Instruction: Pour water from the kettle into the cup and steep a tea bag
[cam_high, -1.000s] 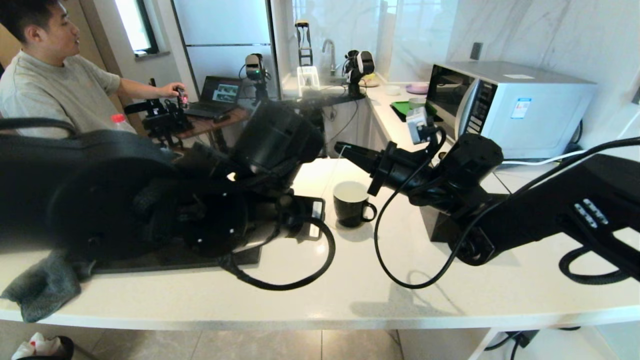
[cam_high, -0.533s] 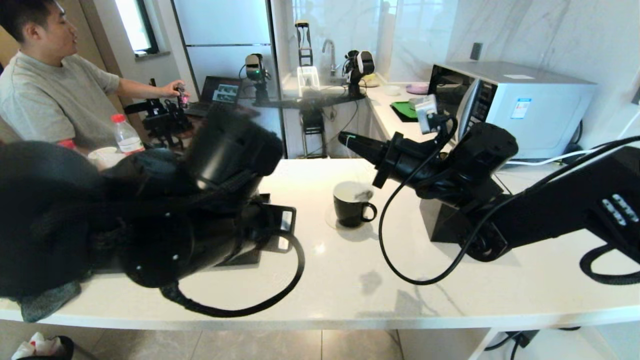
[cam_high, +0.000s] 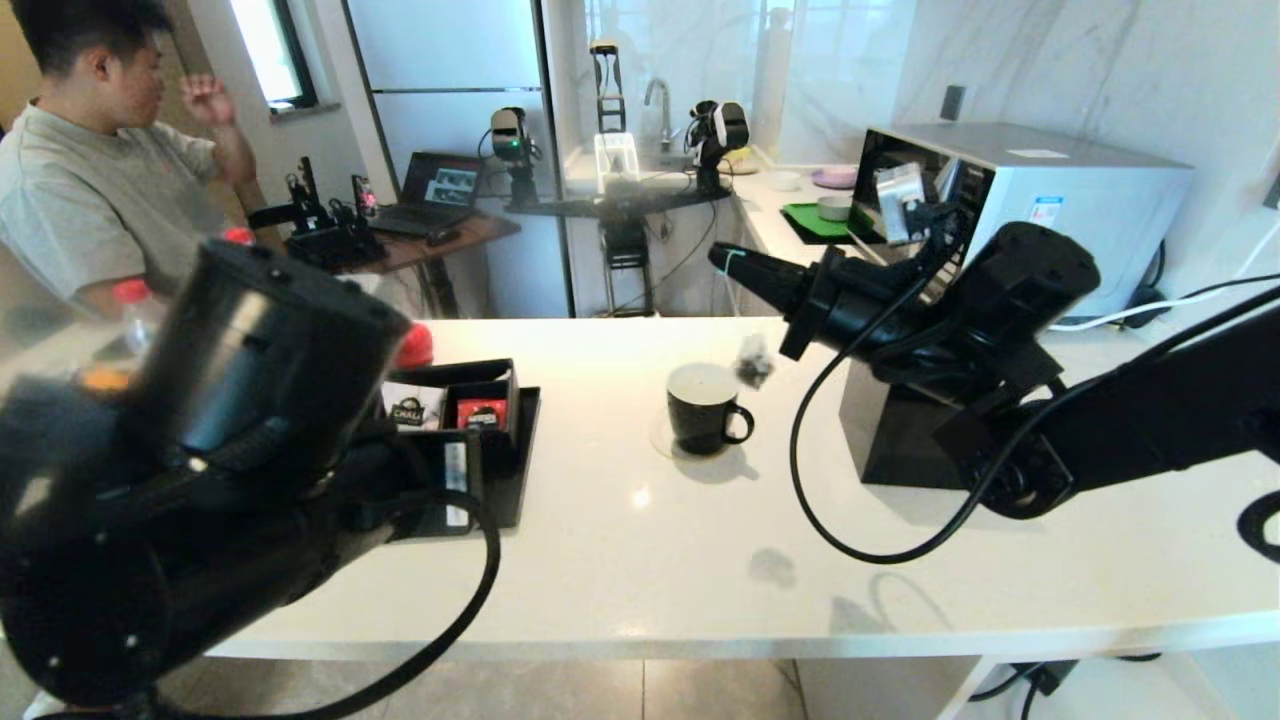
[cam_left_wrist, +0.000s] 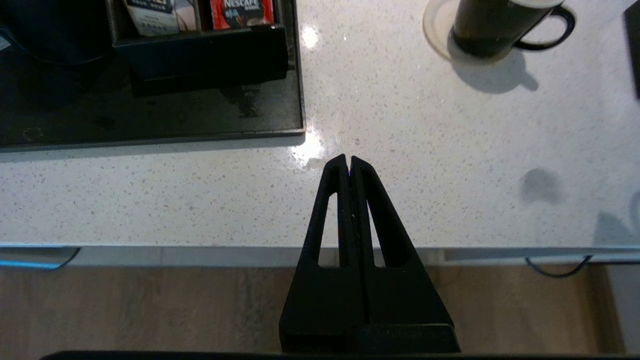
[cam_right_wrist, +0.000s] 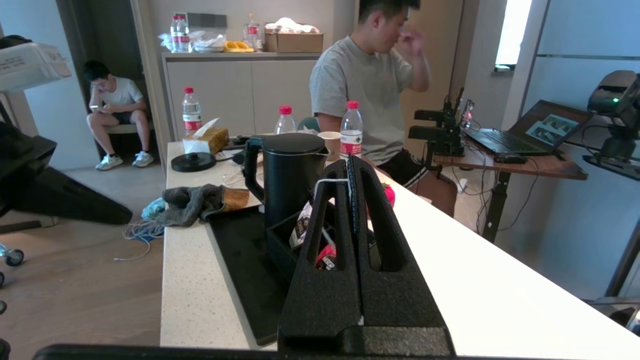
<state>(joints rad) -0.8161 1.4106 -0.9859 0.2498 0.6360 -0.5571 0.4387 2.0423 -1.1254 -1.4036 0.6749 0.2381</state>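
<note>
The black cup (cam_high: 703, 407) with its white inside stands on a clear coaster mid-counter, and it also shows at the edge of the left wrist view (cam_left_wrist: 495, 25). My right gripper (cam_high: 722, 258) hovers above and just right of the cup, shut on the tea bag's white string (cam_right_wrist: 295, 97). The tea bag (cam_high: 753, 362) dangles beside the cup's right rim, outside it. The black kettle (cam_right_wrist: 290, 175) stands on the tray; in the head view my left arm hides it. My left gripper (cam_left_wrist: 348, 162) is shut and empty over the counter's front edge.
A black tray (cam_high: 520, 470) holds a box with white and red sachets (cam_high: 450, 405). A black tissue box (cam_high: 890, 440) sits under my right arm, with a microwave (cam_high: 1030, 210) behind it. A grey cloth (cam_right_wrist: 192, 202) lies by the tray. A man sits beyond the counter.
My right gripper rose and shifted right, lifting the tea bag out of the cup to hang beside it. My left arm drew back to the left and toward the counter's front.
</note>
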